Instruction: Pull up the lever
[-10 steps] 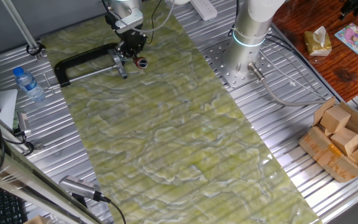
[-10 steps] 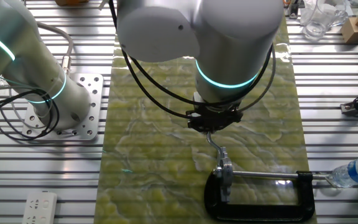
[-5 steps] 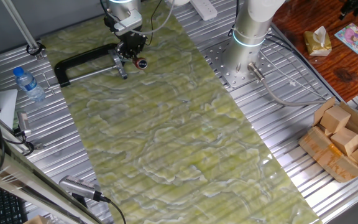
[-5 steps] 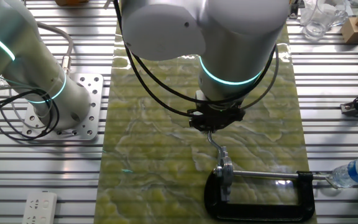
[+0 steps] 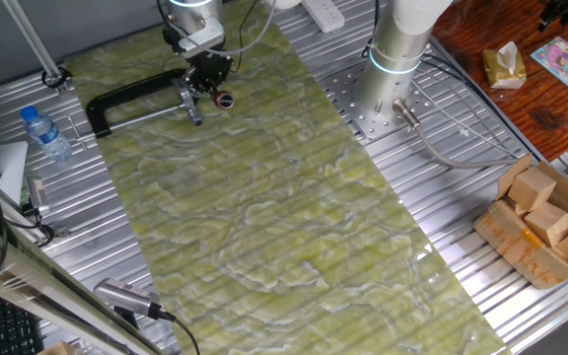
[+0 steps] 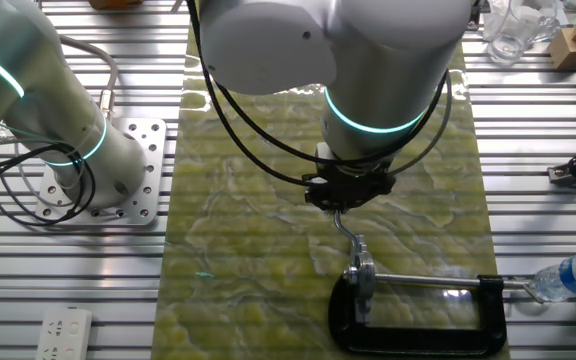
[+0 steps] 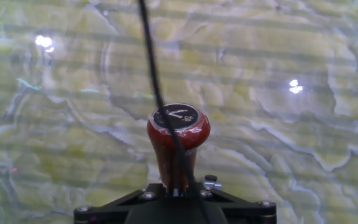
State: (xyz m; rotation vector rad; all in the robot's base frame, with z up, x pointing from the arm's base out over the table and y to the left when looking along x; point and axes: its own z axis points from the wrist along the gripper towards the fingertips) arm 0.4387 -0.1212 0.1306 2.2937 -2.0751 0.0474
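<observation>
The lever is a short metal stick (image 6: pixel 346 232) with a red-brown tapered tip (image 7: pixel 178 134). It rises from the hub of a black C-shaped clamp (image 5: pixel 126 99) at the far left of the green mat. My gripper (image 7: pixel 176 190) is shut on the lever just behind its tip. The tip fills the middle of the hand view and pokes out past the fingers in one fixed view (image 5: pixel 224 99). In the other fixed view the gripper (image 6: pixel 342 198) hides the tip, and only the bent stick shows below it.
A long silver rod (image 6: pixel 423 283) runs through the clamp (image 6: pixel 418 325). A water bottle (image 5: pixel 45 133) lies left of it. The arm's base (image 5: pixel 392 59) stands beside the mat's long edge. A cardboard box of wooden blocks (image 5: pixel 540 222) sits at the right. A black cable (image 7: pixel 157 93) crosses the hand view.
The arm's wrist has shifted very slightly. The gripper stays shut on the lever, and the lever's angle looks almost the same.
</observation>
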